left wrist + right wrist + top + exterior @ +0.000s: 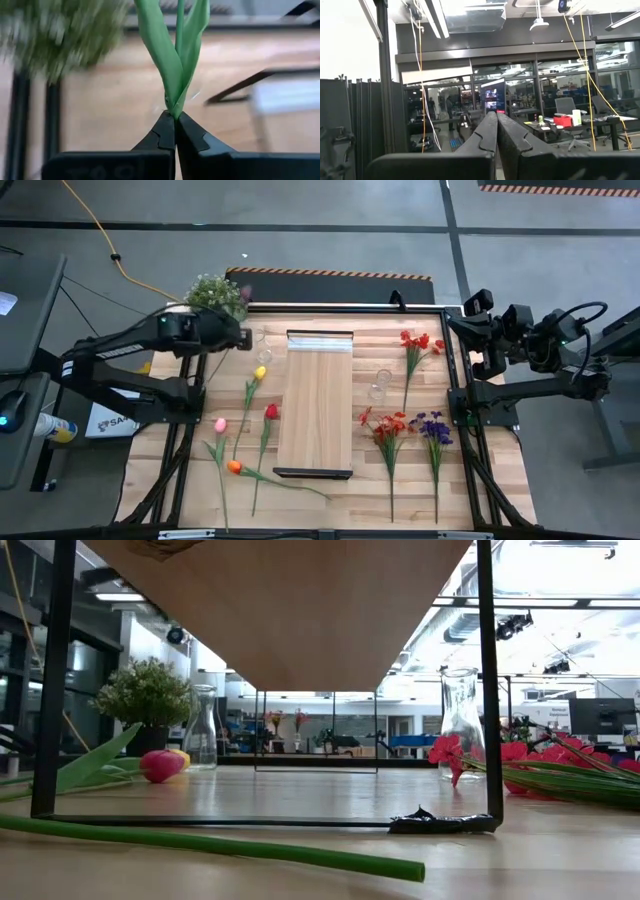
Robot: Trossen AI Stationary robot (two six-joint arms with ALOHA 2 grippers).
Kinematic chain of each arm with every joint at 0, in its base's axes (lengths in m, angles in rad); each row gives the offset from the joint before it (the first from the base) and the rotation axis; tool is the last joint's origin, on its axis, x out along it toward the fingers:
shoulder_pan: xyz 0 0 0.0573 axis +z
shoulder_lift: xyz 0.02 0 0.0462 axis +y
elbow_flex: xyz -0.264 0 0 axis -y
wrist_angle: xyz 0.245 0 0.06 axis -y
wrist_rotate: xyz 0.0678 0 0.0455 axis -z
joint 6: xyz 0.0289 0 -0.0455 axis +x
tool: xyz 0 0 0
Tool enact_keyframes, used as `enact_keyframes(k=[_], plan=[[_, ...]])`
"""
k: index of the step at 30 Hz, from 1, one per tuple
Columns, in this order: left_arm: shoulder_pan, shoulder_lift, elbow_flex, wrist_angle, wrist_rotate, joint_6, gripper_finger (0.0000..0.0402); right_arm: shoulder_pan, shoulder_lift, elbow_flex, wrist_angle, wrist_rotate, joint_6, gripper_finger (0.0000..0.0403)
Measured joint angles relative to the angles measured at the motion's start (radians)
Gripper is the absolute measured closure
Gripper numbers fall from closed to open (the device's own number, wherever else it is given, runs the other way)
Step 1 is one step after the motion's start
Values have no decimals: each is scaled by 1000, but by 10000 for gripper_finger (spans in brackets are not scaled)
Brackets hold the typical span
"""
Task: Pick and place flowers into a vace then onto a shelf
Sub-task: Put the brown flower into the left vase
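My left gripper hangs over the table's far left, near the potted plant, shut on a green-stemmed flower. A maroon bloom shows beyond it. On the table lie more flowers: yellow, pink, red and orange tulips on the left, red sprays and a purple cluster on the right. A glass vase stands left of the shelf. My right gripper waits raised at the far right, shut on nothing. My left gripper pinches the flower's stem between its two fingertips, at the spot where two long leaves branch off. Stem and leaves stand out past the fingertips. The fingers hide the stem behind them.
A bushy potted plant stands at the far left corner, close to my left gripper. One more glass vase stands right of the shelf. The shelf rests on a thin black frame. A long green stem lies near the front.
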Motion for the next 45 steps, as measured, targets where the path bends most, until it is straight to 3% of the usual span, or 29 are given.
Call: enact_keyframes(k=[5, 8, 13, 23, 29, 38, 45], plan=[[-67, -5, 45, 349, -122, 290, 368, 0, 0, 0, -20, 1, -8, 402], [-74, -6, 48, 563, -134, 466, 368, 0, 0, 0, -37, 1, -19, 402], [-73, -4, 48, 774, -131, 649, 368, 0, 0, 0, -53, 1, -17, 402], [-73, 5, 48, 1134, 39, 895, 368, 0, 0, 0, -58, 1, -23, 402], [-73, 8, 47, 1262, 193, 1082, 368, 0, 0, 0, -58, 1, -17, 402], [-73, 8, 47, 1444, 314, 1165, 368, 0, 0, 0, -58, 1, -16, 402], [-73, 6, 46, 1416, 317, 1177, 368, 0, 0, 0, -58, 1, -16, 402]])
